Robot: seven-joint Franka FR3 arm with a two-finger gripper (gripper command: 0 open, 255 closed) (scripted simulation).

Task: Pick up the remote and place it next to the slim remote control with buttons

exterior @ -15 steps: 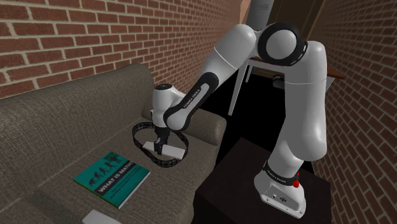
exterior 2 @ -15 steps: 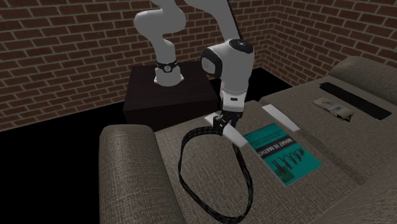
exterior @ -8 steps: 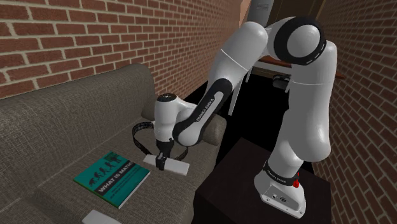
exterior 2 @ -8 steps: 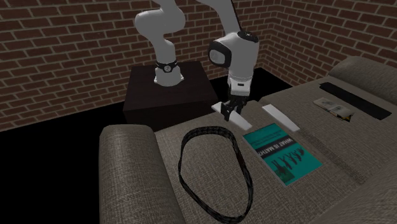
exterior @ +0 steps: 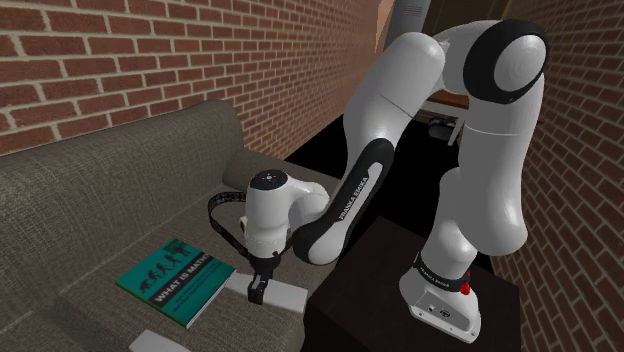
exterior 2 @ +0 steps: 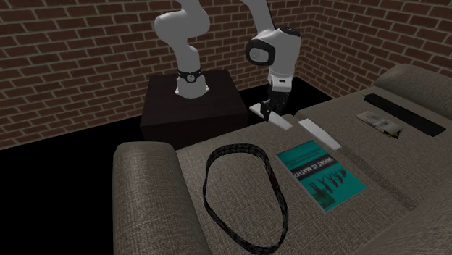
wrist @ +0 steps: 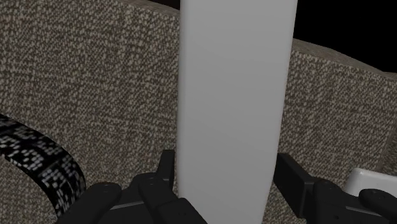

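My black gripper (exterior: 258, 290) is shut on a plain white, flat remote (exterior: 278, 293), held crosswise just over the sofa seat's front edge near the stand. From the second exterior view the gripper (exterior 2: 274, 110) and its remote (exterior 2: 261, 111) hang a short way from a second slim white remote (exterior 2: 316, 131), which lies by a teal book (exterior 2: 321, 174). A long black flat object rests on the sofa seat's far end. In the wrist view the white remote (wrist: 235, 95) is clasped between both fingers (wrist: 294, 181), and a white corner (wrist: 372, 181) of the other remote shows beside them.
A black belt loop (exterior 2: 243, 195) lies on the seat cushion (exterior 2: 181, 217), behind the hand in the shoulder view (exterior: 222, 208). The teal book (exterior: 178, 278) sits mid-seat. The dark stand box (exterior 2: 192, 109) adjoins the sofa. A small pale item (exterior 2: 377, 121) lies near the long black object. Brick walls stand behind.
The gripper has carried the white remote off the belt loop toward the seat's edge by the stand, closer to the other white remote. The belt has stayed on the cushion.
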